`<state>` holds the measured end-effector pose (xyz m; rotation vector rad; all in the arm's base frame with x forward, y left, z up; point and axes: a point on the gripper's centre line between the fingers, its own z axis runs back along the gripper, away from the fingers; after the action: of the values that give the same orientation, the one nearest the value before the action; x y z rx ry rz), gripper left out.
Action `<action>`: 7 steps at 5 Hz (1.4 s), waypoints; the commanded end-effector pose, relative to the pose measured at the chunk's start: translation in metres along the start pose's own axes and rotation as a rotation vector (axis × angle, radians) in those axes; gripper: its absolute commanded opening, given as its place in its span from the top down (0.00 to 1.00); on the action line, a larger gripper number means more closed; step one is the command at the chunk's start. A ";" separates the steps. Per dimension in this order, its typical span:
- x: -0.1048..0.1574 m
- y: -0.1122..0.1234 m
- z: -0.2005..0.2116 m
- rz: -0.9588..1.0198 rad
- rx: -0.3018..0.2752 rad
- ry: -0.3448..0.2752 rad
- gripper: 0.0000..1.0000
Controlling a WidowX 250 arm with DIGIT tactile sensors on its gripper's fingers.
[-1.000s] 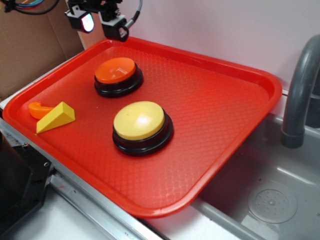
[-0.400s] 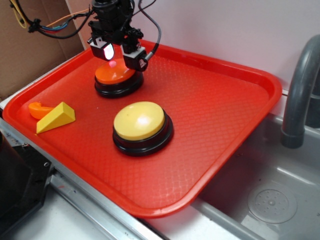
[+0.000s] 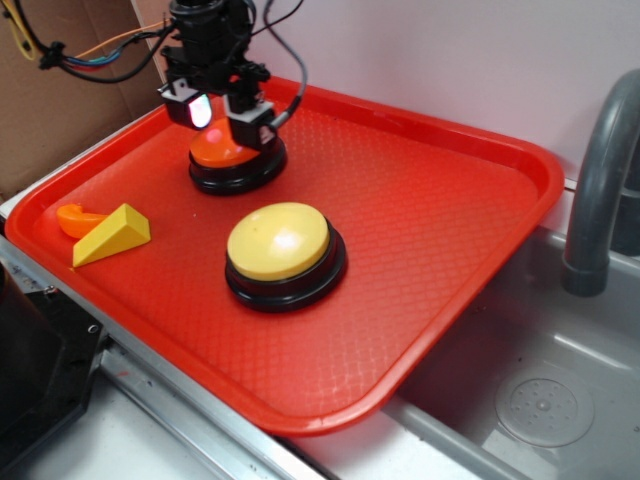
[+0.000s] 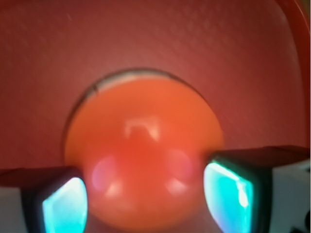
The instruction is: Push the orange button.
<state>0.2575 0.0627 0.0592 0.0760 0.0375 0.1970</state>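
We are holding our tool (image 3: pixel 218 108) wide apart, its two fingers straddling the orange button (image 3: pixel 226 152) at the far left of the red tray (image 3: pixel 450 240). Nothing is standing between them. Nearer us a larger yellow button (image 3: pixel 278 240) is sitting on its black base; a yellow wedge (image 3: pixel 112 235) is touching a small orange curved piece (image 3: pixel 78 219) by the tray's left rim. The tray is showing a dimpled plastic texture. The wrist view is filling with the glossy orange dome (image 4: pixel 143 150), blurred, with lit fingertips (image 4: pixel 228 191) either side.
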 end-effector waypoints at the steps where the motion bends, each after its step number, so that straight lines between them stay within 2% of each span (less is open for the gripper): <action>1: 0.012 0.029 0.061 0.056 0.009 -0.061 0.00; 3: 0.009 0.032 0.078 0.068 0.034 -0.087 0.00; 5: 0.006 0.034 0.087 0.073 0.018 -0.130 0.00; 7: 0.003 0.030 0.096 0.071 0.033 -0.132 0.00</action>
<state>0.2565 0.0802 0.1345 0.1129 -0.0103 0.2686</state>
